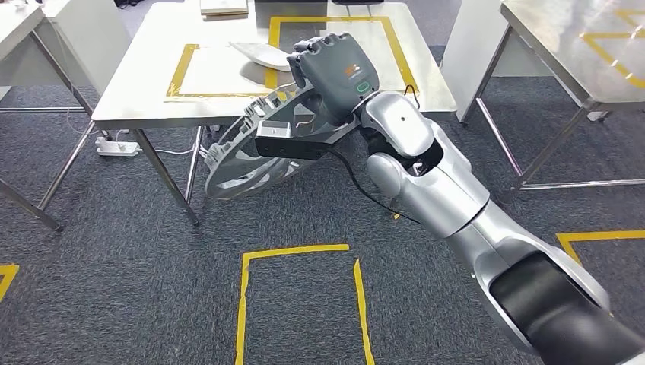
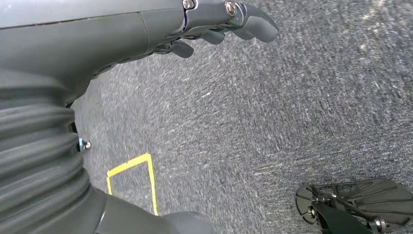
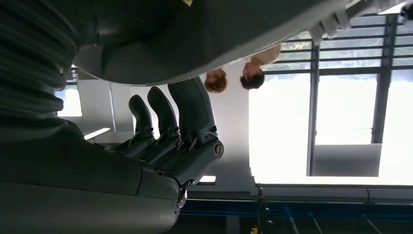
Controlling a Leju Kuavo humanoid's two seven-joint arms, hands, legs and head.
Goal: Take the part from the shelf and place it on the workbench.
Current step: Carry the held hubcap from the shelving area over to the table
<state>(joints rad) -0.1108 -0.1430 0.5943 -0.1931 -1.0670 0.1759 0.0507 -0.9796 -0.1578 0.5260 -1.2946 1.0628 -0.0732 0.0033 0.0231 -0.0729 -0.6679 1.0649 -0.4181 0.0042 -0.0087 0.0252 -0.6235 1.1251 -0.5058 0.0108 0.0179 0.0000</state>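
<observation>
our right hand (image 1: 331, 72) gripping round grey part (image 1: 243, 163) at desk (image 1: 152, 91) edge, part hanging below hand, our left hand (image 2: 214, 27) holding nothing, fingers loosely curled over carpet (image 2: 272, 112)

High head view over workbench (image 1: 152, 91); close, turned wrist views.

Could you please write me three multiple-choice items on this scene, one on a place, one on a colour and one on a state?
1. Where is the part that the right hand holds?
A. flat on the workbench
B. hanging past the near edge of the workbench, over the carpet
C. on the floor

2. What colour is the tape marking the workbench top?
A. yellow
B. red
C. blue

3. How is the left hand?
A. gripping the part
B. holding a cable
C. holding nothing, over the carpet

Answers: 1 B, the head view shows it tilted below the table edge; 2 A, yellow outlines; 3 C, the left wrist view shows its fingers bare above the floor.
</observation>
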